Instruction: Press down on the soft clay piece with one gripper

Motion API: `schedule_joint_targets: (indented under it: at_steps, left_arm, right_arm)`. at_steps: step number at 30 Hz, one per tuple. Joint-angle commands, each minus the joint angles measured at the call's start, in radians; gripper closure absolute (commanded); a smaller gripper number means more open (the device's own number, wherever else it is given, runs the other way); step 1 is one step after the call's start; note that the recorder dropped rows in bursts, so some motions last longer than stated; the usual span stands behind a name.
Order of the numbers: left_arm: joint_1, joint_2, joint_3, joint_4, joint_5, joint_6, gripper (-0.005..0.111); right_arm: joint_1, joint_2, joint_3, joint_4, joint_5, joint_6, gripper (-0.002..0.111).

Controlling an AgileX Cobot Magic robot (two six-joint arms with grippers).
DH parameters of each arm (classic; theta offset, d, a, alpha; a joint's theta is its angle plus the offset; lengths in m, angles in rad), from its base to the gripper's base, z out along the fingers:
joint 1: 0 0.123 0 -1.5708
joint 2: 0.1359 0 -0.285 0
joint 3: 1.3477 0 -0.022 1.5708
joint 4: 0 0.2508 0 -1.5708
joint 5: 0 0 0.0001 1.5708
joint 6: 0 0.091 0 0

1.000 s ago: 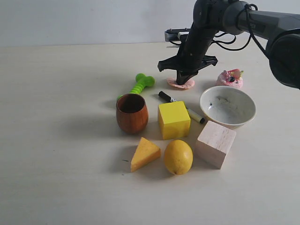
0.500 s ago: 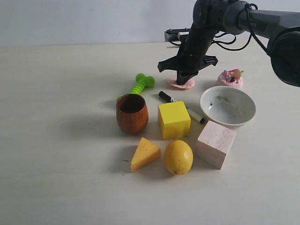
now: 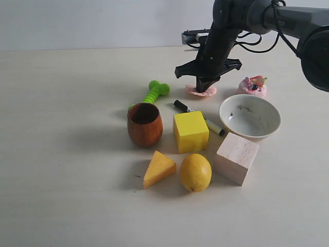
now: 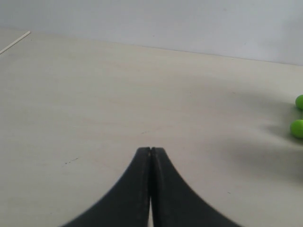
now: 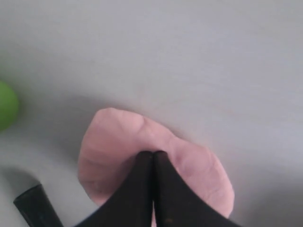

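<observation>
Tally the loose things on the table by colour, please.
Yellow: 3 (cube, lemon, cheese wedge)
Pink: 2 (clay piece, toy cake)
Green: 1 (toy)
Brown: 1 (cup)
White: 1 (bowl)
Pale wood: 1 (block)
Black-and-white: 1 (marker)
Total: 10

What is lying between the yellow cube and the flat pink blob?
A black-capped marker lies between the yellow cube and the soft clay piece; the exterior view shows it.
</observation>
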Motion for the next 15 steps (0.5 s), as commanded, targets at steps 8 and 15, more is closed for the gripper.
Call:
schedule_joint_targets:
  at_steps: [8,15]
  left_arm:
    - [-0.005,-0.006,-0.003,-0.010,-0.010,0.000,0.107]
    - [-0.005,-0.006,-0.003,-0.010,-0.010,0.000,0.107]
  right_arm:
    - [0.001,-0.014,0.002,0.022,-0.024,0.001,0.089]
    - [0.001,-0.014,0.002,0.028,-0.030,0.001,0.086]
